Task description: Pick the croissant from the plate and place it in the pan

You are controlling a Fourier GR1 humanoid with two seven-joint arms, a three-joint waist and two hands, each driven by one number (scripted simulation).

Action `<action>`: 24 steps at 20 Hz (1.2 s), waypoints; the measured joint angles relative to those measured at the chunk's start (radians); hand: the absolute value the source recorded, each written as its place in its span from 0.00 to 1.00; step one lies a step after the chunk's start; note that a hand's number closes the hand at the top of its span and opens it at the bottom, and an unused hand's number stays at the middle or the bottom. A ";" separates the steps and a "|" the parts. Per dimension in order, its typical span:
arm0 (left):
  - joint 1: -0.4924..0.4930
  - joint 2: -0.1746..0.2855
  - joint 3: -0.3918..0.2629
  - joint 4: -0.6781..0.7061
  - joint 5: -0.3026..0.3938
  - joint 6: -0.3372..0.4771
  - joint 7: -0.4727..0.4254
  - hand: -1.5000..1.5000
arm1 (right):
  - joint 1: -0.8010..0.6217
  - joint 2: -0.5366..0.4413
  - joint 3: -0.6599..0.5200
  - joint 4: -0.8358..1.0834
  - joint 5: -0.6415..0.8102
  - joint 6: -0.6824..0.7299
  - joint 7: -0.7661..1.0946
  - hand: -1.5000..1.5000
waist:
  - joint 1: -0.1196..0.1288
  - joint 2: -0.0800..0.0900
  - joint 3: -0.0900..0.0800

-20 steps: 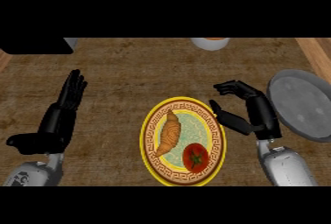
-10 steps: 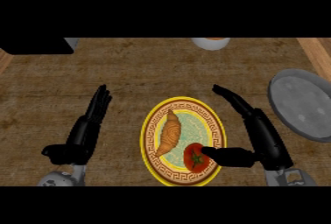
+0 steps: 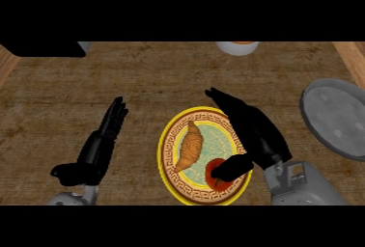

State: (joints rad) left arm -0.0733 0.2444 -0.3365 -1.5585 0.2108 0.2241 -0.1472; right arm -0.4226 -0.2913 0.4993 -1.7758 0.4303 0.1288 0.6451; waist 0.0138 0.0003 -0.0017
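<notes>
One croissant (image 3: 191,150) is lying on the plate (image 3: 164,157), ungrasped; right robot hand (image 3: 253,132) is hovering over the plate's right side, fingers straight, empty (reach step). Next it's probably needing a leftward shift, curling round the croissant.

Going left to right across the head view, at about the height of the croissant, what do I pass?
left hand → croissant → right hand → pan
</notes>
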 measured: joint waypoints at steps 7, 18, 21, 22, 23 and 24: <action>-0.011 -0.015 0.005 0.012 -0.009 -0.006 0.003 0.50 | -0.141 0.080 0.105 0.195 0.025 0.190 0.135 0.00 | 0.004 0.002 0.001; 0.003 -0.026 0.059 -0.026 -0.028 -0.046 0.043 0.50 | -0.148 0.237 0.145 0.389 0.173 0.285 0.177 0.00 | -0.007 0.000 0.002; 0.000 -0.052 0.066 -0.009 -0.050 -0.048 0.037 0.50 | -0.109 0.245 0.135 0.384 0.213 0.298 0.160 0.00 | -0.010 0.000 0.002; 0.005 -0.055 0.070 -0.007 -0.055 -0.055 0.033 0.50 | -0.107 0.254 0.133 0.376 0.218 0.303 0.175 0.00 | -0.010 0.000 0.002; -0.005 -0.059 0.076 -0.007 -0.059 -0.058 0.044 0.50 | -0.089 0.253 0.128 0.361 0.229 0.308 0.175 0.00 | -0.011 -0.001 0.002; 0.006 -0.067 0.072 -0.008 -0.068 -0.060 0.035 0.50 | -0.088 0.261 0.125 0.376 0.239 0.295 0.169 0.00 | -0.011 -0.001 0.002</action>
State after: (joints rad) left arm -0.0677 0.1777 -0.2649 -1.5662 0.1432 0.1637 -0.1117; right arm -0.5109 -0.0307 0.6246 -1.3996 0.6694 0.4241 0.8144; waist 0.0031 -0.0004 0.0000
